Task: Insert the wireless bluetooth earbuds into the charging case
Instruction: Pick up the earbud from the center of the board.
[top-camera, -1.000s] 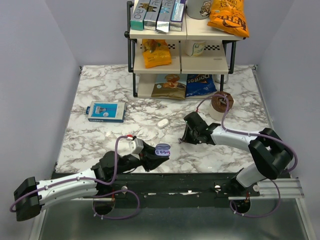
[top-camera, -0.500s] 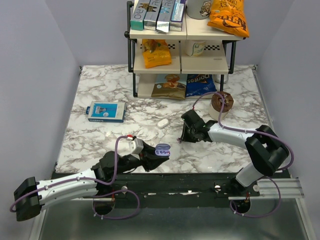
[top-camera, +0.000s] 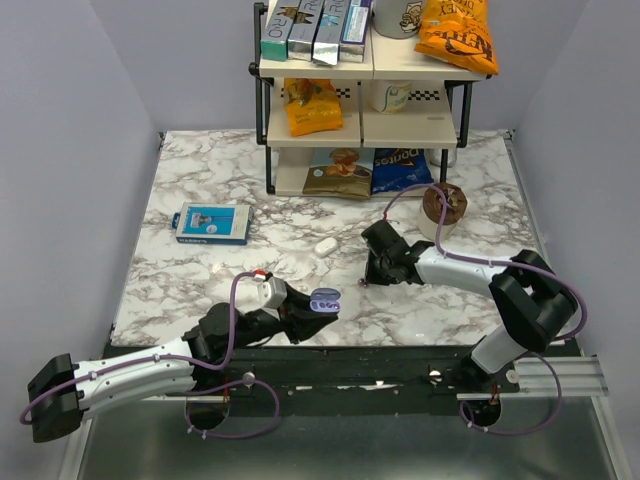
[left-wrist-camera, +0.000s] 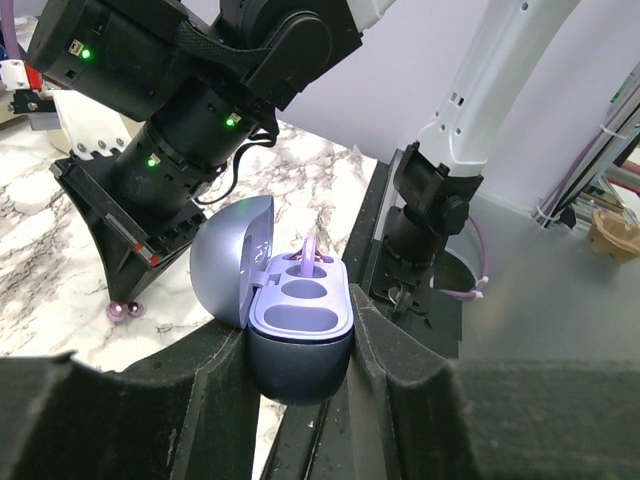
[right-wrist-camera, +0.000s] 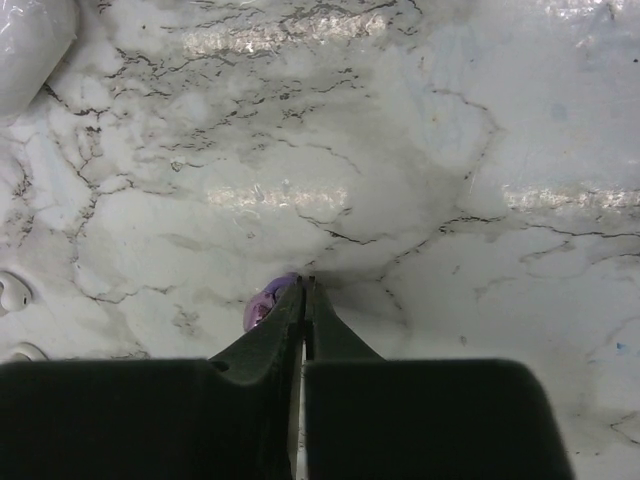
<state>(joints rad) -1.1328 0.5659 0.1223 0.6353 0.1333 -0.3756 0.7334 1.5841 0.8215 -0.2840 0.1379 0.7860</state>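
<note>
My left gripper (top-camera: 320, 304) is shut on the charging case (left-wrist-camera: 298, 368), holding it upright above the table's near edge with its lid (left-wrist-camera: 226, 264) swung open. One purple earbud (left-wrist-camera: 308, 254) stands in the far socket; the two nearer sockets are hollow. The other earbud (right-wrist-camera: 260, 306) lies on the marble, touching the outer left side of my right gripper (right-wrist-camera: 303, 283). That gripper's jaws are pressed together at the tabletop with nothing seen between them. In the left wrist view the same earbud (left-wrist-camera: 122, 311) sits under the right gripper's tip (left-wrist-camera: 130, 290).
A white oval pebble-like object (top-camera: 325, 245) lies left of the right gripper. A blue box (top-camera: 211, 223) rests at mid-left. A snack rack (top-camera: 360, 120) stands at the back, with a brown roll (top-camera: 444, 206) to its right.
The right gripper's jaws have closed and its head has shifted slightly left. The left arm and the case have not moved.
</note>
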